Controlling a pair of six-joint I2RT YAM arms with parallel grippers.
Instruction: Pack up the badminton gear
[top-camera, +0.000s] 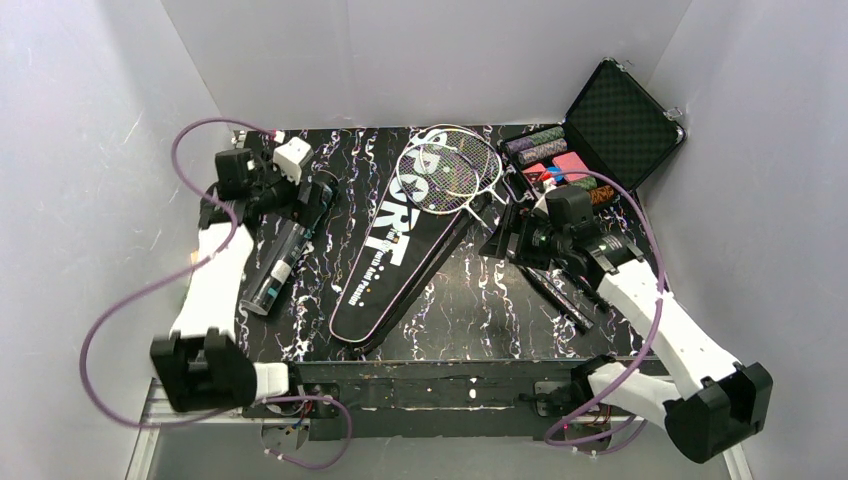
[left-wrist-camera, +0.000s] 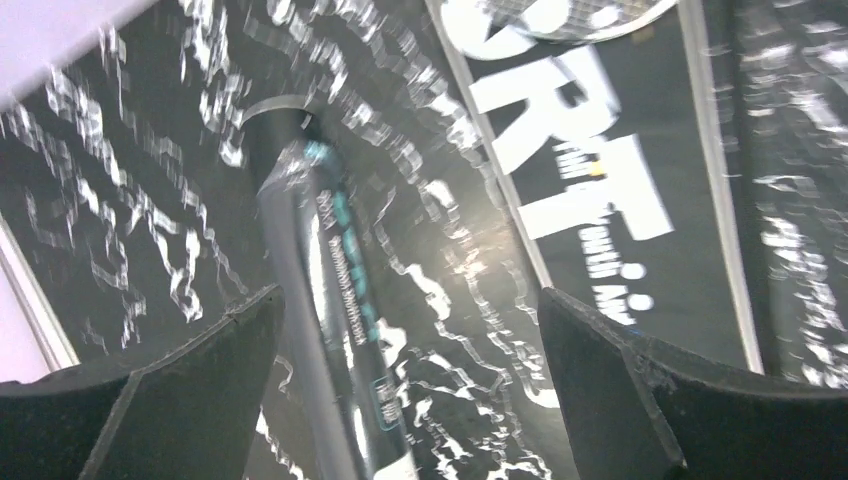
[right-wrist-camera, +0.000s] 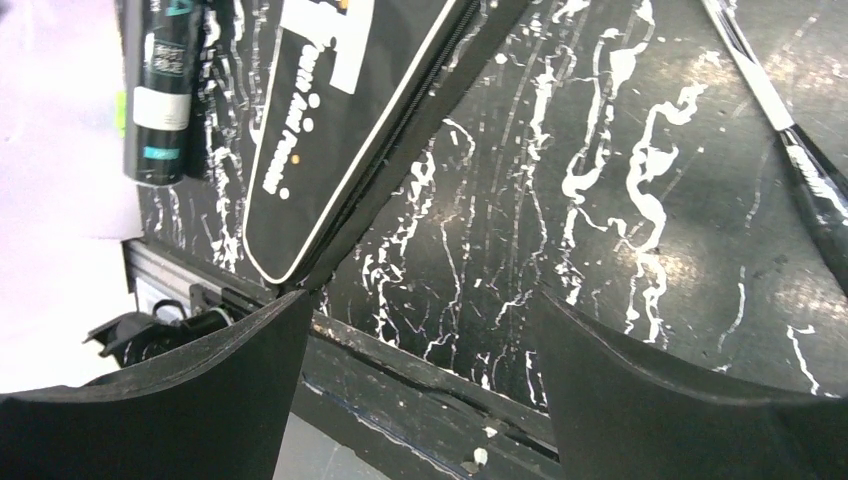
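**Both hands open, gear still on the desk**

The left hand is open, its fingers spread either side of the black teal-printed tube, which lies at the desk's 9 o'clock. The SPORT bag lies mid-desk, wide end toward 12 o'clock. The two rackets rest their heads on it, handles running toward 4 o'clock. The right hand hangs open and empty beside their shafts. The chip case stands open at 2 o'clock.

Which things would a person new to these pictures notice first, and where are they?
The black bag lettered SPORT lies slantwise across the middle of the table, with two white-strung racket heads resting over its far, wide end. At the far right corner stands an open black case of coloured chips.
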